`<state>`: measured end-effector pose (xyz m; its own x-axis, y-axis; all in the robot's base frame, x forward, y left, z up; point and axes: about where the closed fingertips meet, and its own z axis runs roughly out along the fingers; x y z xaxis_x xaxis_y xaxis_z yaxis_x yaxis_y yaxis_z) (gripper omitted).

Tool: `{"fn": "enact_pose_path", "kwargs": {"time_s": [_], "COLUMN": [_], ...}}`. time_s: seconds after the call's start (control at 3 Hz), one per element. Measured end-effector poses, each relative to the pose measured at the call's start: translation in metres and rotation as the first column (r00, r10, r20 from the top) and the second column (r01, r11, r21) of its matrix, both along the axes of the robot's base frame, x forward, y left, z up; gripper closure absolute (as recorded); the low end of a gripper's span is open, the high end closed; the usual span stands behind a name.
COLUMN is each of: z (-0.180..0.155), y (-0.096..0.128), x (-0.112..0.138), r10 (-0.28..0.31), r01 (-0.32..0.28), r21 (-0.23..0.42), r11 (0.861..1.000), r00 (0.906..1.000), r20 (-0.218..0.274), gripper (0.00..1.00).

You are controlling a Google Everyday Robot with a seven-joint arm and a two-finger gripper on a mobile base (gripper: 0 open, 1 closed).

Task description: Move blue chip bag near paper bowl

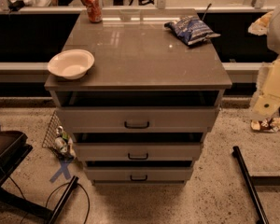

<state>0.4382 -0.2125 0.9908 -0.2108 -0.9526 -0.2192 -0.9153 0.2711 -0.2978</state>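
Note:
The blue chip bag (191,30) lies crumpled at the far right of the grey cabinet top (140,55). The paper bowl (71,63) sits upright at the near left corner of the top, far from the bag. My arm shows at the right edge of the view, and the gripper (269,101) hangs to the right of the cabinet, above the level of its top. It is away from both the bag and the bowl and touches nothing on the top.
An orange soda can (93,7) stands at the far left corner of the top. Three drawers (137,124) face me, slightly open. A wire basket (58,139) of litter leans at the cabinet's lower left. A black bar (249,183) lies on the floor at right.

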Motion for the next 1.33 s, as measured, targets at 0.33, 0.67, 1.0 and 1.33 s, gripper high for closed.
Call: {"fn": "enact_pose_path", "kwargs": {"time_s": [0.33, 0.67, 1.0, 1.33], "z": [0.001, 0.006, 0.021, 0.049], "y": [0.0, -0.003, -0.005, -0.008], "x": [-0.001, -0.004, 0.043, 0.13], "r10": [-0.005, -0.038, -0.123, -0.275], "r01": [0.005, 0.037, 0.094, 0.15], "r21": [0.005, 0.036, 0.205, 0.478], "r11": [1.0, 0.999, 0.974, 0.866], "r00": [1.0, 0.9982, 0.9834, 0.9395], "r20": [0.007, 0.046, 0.133, 0.204], "gripper": [0.0, 0.0, 0.0, 0.0]}}
